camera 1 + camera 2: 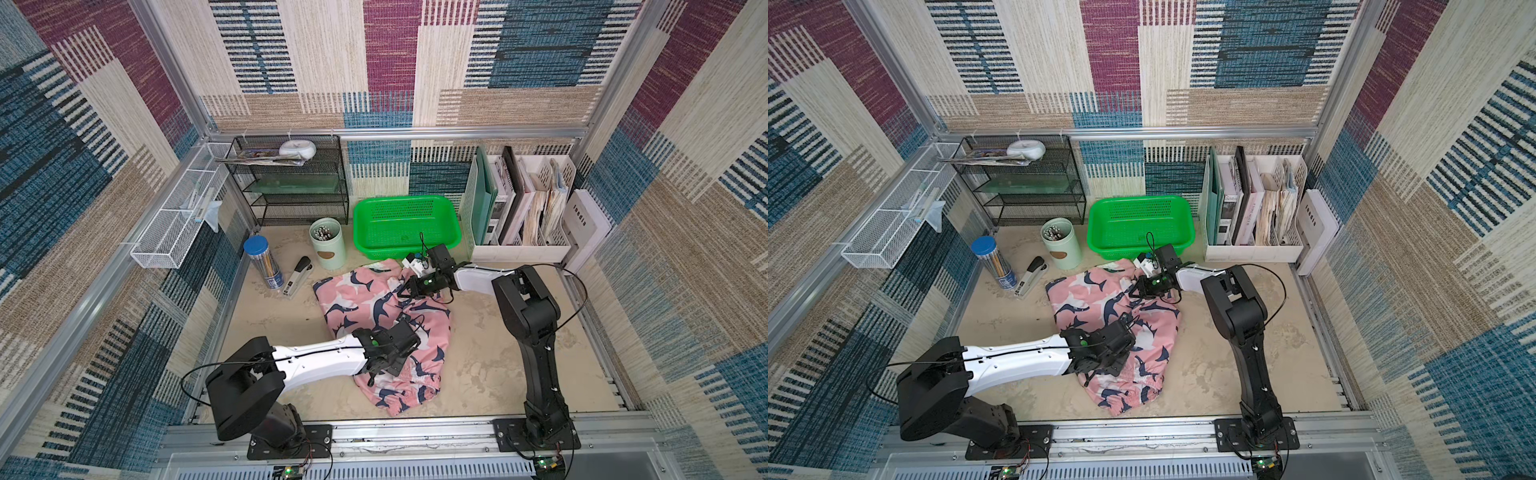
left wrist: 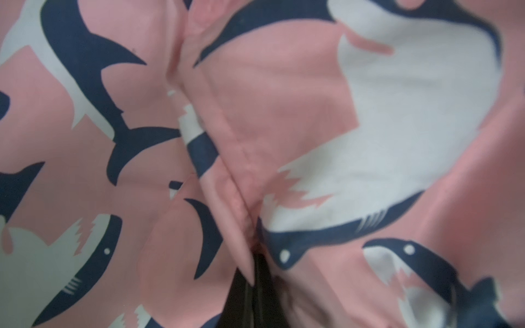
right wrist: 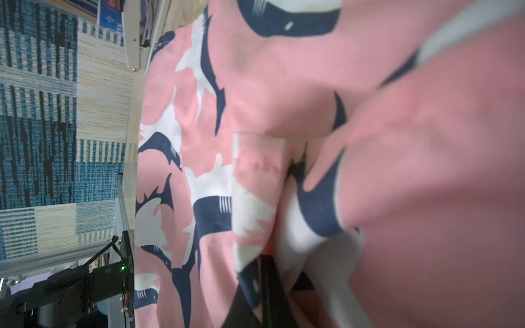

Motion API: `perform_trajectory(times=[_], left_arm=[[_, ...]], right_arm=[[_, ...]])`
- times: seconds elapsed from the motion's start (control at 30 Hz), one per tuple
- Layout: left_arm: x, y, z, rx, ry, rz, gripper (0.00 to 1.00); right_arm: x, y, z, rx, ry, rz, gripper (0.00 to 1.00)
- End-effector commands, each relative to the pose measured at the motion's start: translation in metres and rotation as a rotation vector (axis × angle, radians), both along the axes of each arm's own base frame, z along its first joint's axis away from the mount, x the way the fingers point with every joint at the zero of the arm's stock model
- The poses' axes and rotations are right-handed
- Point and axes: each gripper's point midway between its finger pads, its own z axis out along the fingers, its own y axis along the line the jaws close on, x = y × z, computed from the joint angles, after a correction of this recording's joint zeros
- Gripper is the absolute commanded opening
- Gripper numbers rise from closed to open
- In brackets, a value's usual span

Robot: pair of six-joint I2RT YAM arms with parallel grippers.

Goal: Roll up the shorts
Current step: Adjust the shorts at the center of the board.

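Pink fabric printed with navy-and-white sharks, the shorts (image 1: 376,320) are seen in a top view spread crumpled on the sandy table (image 1: 498,365), between the two arms, with the left gripper (image 1: 376,372) pressed down on the nearer part of the cloth and the right gripper (image 1: 405,286) set on the far edge, just in front of a green basket (image 1: 405,224). The same arrangement is shown in both top views: the shorts (image 1: 1113,328) lie under the left gripper (image 1: 1090,376) and the right gripper (image 1: 1136,289), and a green pen cup (image 1: 1061,245) and a stapler (image 1: 1030,276) stand off to the left of the cloth. From the left wrist, a raised fold of the shorts (image 2: 284,127) is seen running into the clenched black fingertips (image 2: 252,301), which are pinched on the fabric. From the right wrist, a bunched edge of the shorts (image 3: 312,113) is seen clamped between the closed black fingers (image 3: 270,284), with more printed cloth lying flat beyond.
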Motion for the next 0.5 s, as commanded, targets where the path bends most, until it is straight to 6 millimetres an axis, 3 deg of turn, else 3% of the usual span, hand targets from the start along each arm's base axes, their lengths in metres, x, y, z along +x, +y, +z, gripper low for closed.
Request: perform_trajectory(times=[0.0, 0.17, 0.47], left_arm=[[-0.005, -0.018, 0.002, -0.013, 0.042, -0.112, 0.0], [0.0, -0.038, 0.004, -0.002, 0.064, -0.19, 0.0], [0.003, -0.074, 0.01, -0.053, 0.113, -0.256, 0.0]], right_arm=[[0.011, -0.019, -0.01, -0.09, -0.021, -0.098, 0.0], [0.01, -0.061, -0.018, -0.14, -0.024, -0.208, 0.0], [-0.005, -0.164, -0.017, -0.2, -0.035, -0.405, 0.0]])
